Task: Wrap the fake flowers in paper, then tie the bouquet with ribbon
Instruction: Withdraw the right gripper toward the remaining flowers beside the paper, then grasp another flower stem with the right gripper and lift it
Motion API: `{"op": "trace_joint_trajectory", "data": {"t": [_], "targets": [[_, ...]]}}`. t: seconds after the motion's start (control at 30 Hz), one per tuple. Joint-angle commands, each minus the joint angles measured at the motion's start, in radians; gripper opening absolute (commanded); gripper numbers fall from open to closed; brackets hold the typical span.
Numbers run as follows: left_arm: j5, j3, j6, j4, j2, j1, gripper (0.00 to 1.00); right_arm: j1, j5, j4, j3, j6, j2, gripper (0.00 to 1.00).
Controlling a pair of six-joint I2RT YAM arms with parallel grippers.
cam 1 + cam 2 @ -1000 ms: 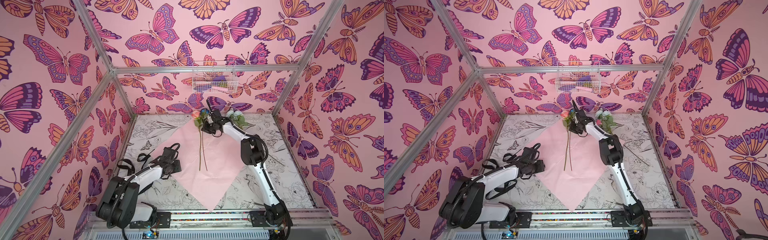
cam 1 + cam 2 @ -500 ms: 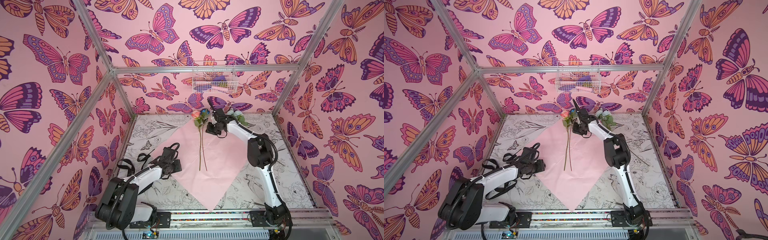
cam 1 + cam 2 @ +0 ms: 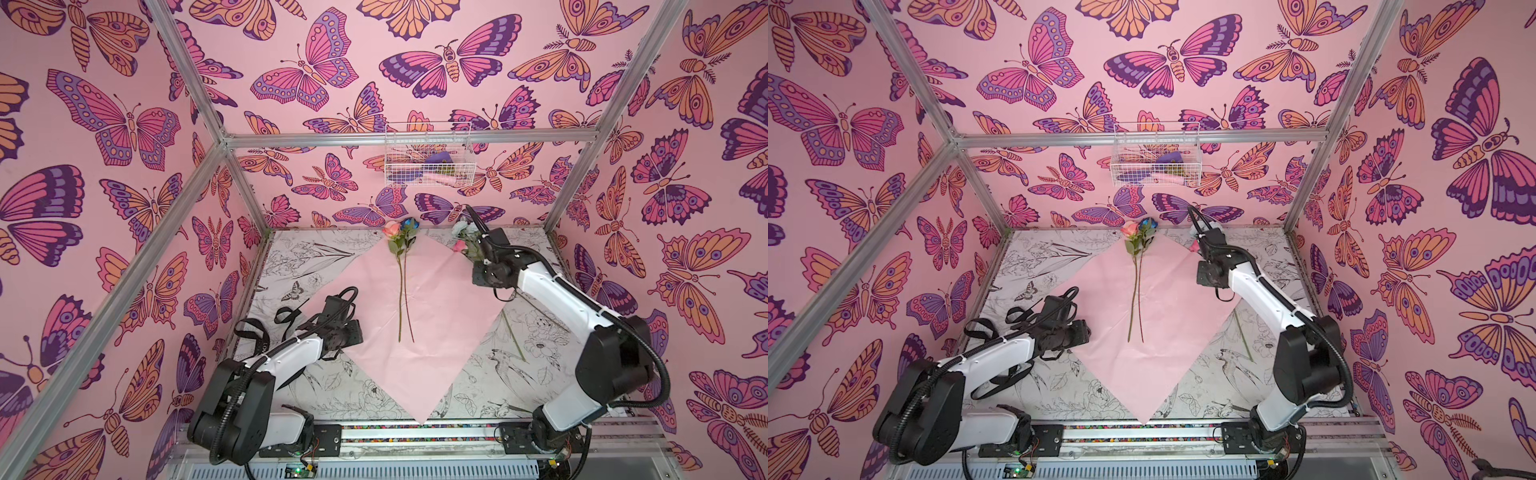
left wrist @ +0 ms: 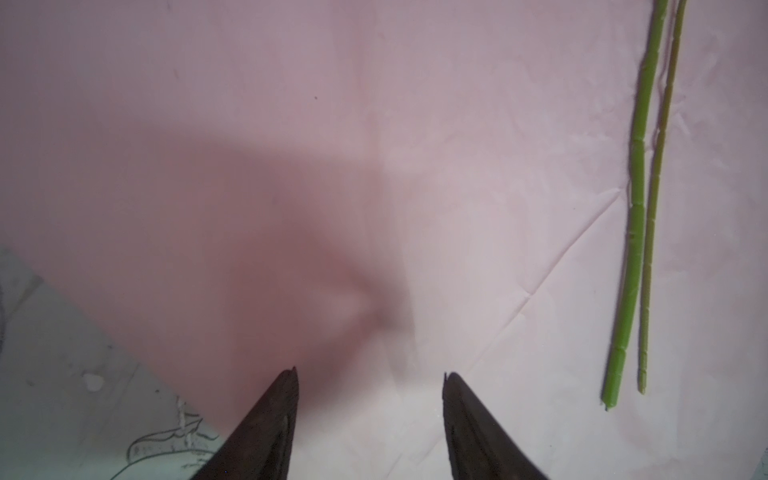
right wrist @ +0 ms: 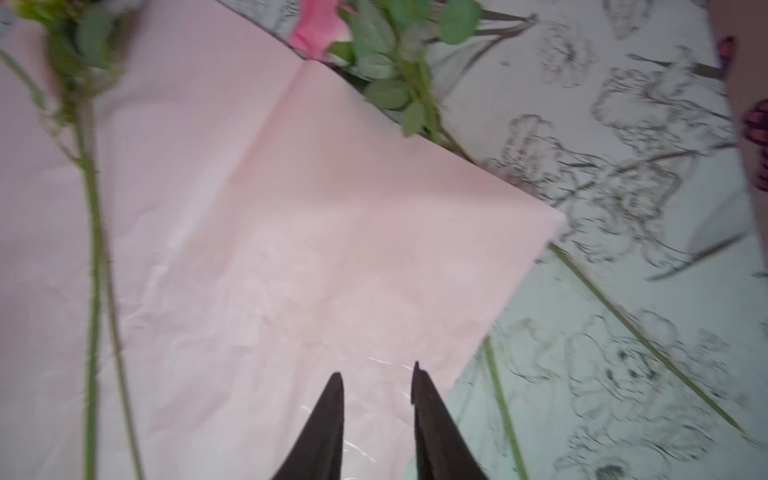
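Counter (image 3: 540, 374): white w/ black-line flower & bird drawings. Black ribbon (image 3: 262, 345) lies in loose loops on the counter's left side, near the wall. White wire basket (image 3: 390, 172) hangs on the back wall, just under an aluminium frame bar (image 3: 316, 140); purple & pink bits inside, can't tell what. Walls (image 3: 124, 257) pink w/ butterfly print. Multicolour strip (image 3: 415, 427) runs along the front edge.

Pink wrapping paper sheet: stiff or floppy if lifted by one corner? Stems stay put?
Probably floppy: the thin pink wrapping paper sheet lies flat with creases and fold lines, so a lifted corner should bend alone. Likely light, being one thin layer, so a push may slide it. The two long green stems lie loose on it and would probably roll.
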Motion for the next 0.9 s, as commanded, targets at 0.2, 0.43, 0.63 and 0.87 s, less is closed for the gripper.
{"op": "trace_joint_trajectory", "data": {"t": [0.2,0.43,0.63,0.87], "targets": [[0.003,-0.017,-0.007,-0.005,0.008,0.006,0.58,-0.164,0.032,-0.030,-0.293,0.001,-0.178,0.33],[0.005,-0.029,-0.013,-0.006,-0.005,0.006,0.58,-0.212,-0.066,0.056,-0.337,-0.023,-0.094,0.41],[0.006,-0.037,-0.018,-0.006,-0.016,0.007,0.58,-0.217,-0.121,0.109,-0.315,-0.044,0.048,0.44],[0.023,-0.032,-0.025,-0.006,-0.008,0.007,0.58,-0.220,-0.133,0.124,-0.276,-0.049,0.151,0.47]]}}
